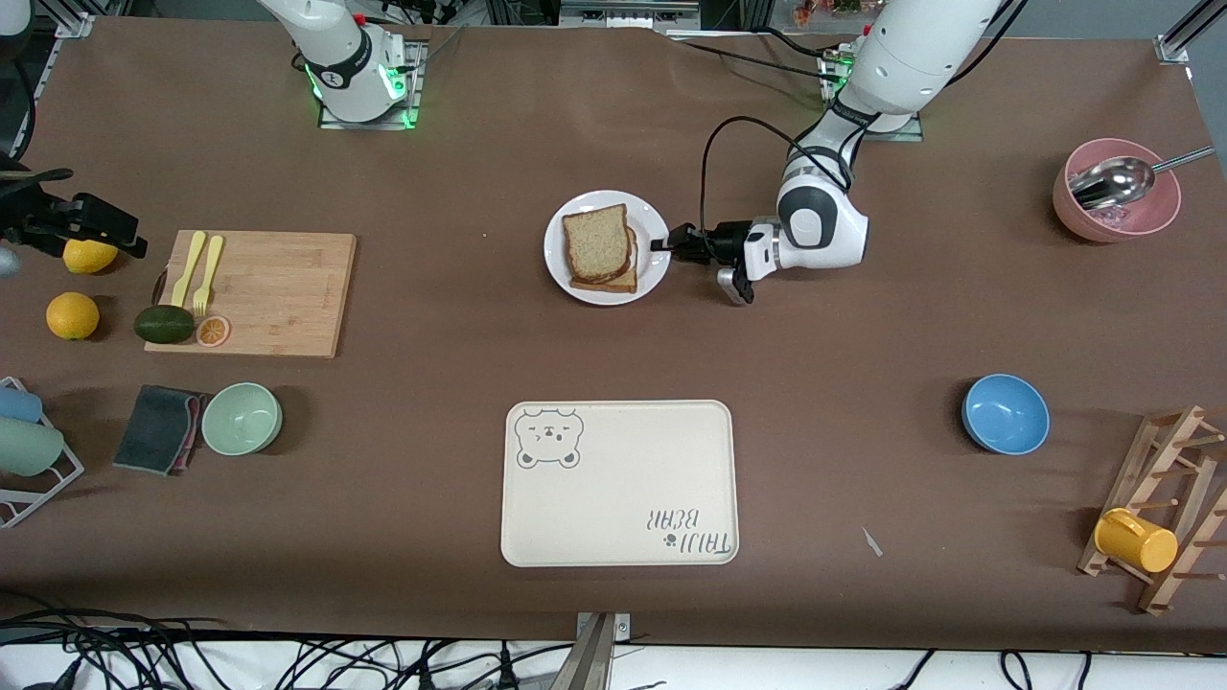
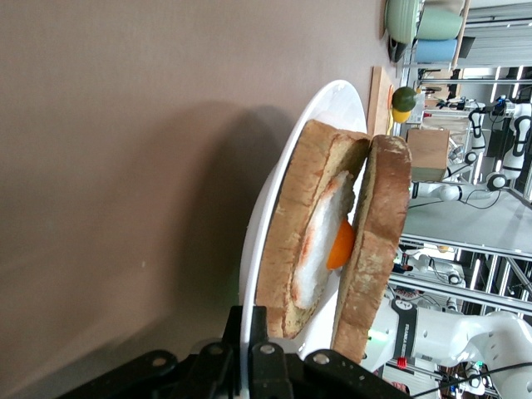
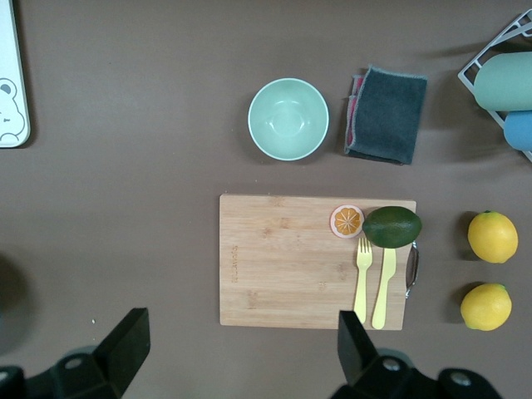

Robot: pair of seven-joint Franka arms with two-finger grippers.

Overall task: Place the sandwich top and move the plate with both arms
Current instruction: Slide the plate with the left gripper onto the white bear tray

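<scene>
The white plate (image 1: 606,246) lies mid-table, near the robots' bases. On it the sandwich top (image 1: 596,242), a plain tan slice, rests on a lower bread slice (image 1: 613,283) bearing a fried egg (image 2: 328,241). My left gripper (image 1: 659,244) lies level with the table and is shut on the plate's rim (image 2: 332,108) at the left arm's end; the thin white edge runs between its fingers (image 2: 278,320). The left wrist view shows the sandwich top (image 2: 382,224) edge-on. My right gripper (image 1: 96,222) hangs open, with nothing in it, over the table beside the cutting board (image 3: 316,262).
A cream bear tray (image 1: 618,484) lies nearer the camera than the plate. A blue bowl (image 1: 1005,414), a pink bowl with a ladle (image 1: 1117,201) and a mug rack (image 1: 1150,517) are at the left arm's end. The cutting board (image 1: 278,287), green bowl (image 1: 242,418), cloth (image 1: 158,428) and lemons (image 1: 72,315) are at the right arm's end.
</scene>
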